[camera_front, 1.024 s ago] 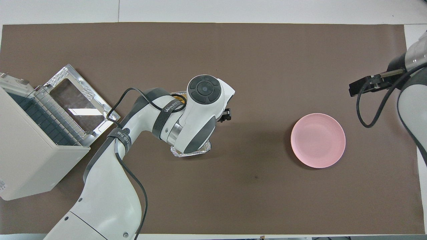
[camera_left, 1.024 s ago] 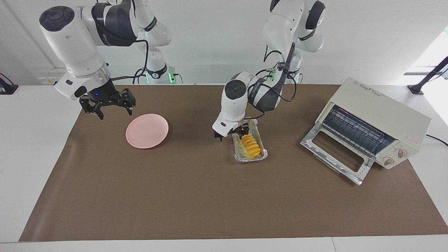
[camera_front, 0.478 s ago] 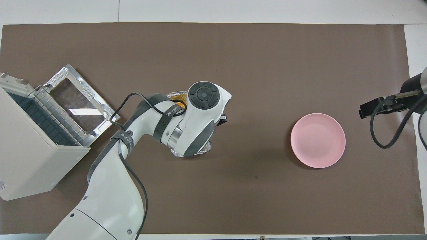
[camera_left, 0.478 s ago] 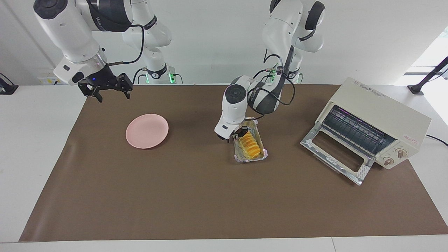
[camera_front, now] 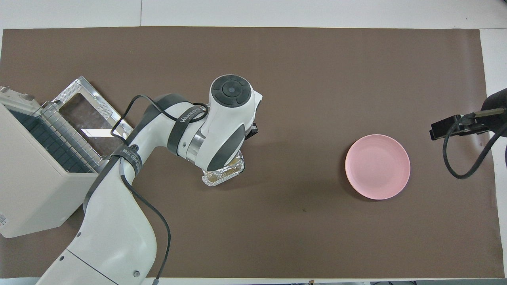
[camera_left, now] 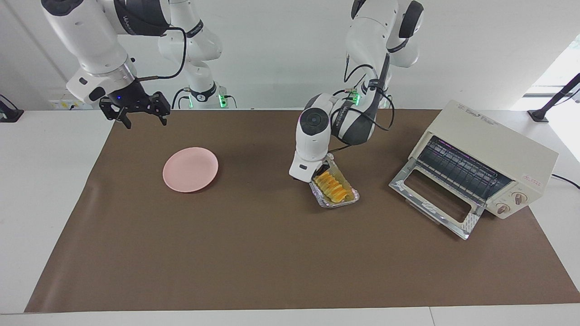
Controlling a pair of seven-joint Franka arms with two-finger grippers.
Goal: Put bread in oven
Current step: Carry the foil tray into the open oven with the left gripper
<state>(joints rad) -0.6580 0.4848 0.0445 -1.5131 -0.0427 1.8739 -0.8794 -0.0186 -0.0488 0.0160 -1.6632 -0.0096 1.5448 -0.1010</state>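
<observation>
The yellow-orange bread (camera_left: 334, 187) lies in a crinkled silver foil tray (camera_left: 346, 199) at the middle of the brown mat. My left gripper (camera_left: 316, 175) is shut on the tray's rim on the long side facing the plate. The tray is turned slantwise toward the oven. In the overhead view my left arm covers the bread, and only the tray's end (camera_front: 223, 174) shows. The cream-white oven (camera_left: 489, 140) stands at the left arm's end of the table, its glass door (camera_left: 435, 200) dropped open. My right gripper (camera_left: 136, 110) is open and empty, raised over the mat's edge at the right arm's end.
A pink plate (camera_left: 190, 169) lies on the mat toward the right arm's end, and also shows in the overhead view (camera_front: 377, 166). The oven's wire rack (camera_left: 457, 168) shows inside the open front. A black cable runs off the oven's end.
My left gripper shut on the tray's rim, then moved toward the oven, turning the tray and bread with it. My right gripper rose and drew back from the plate.
</observation>
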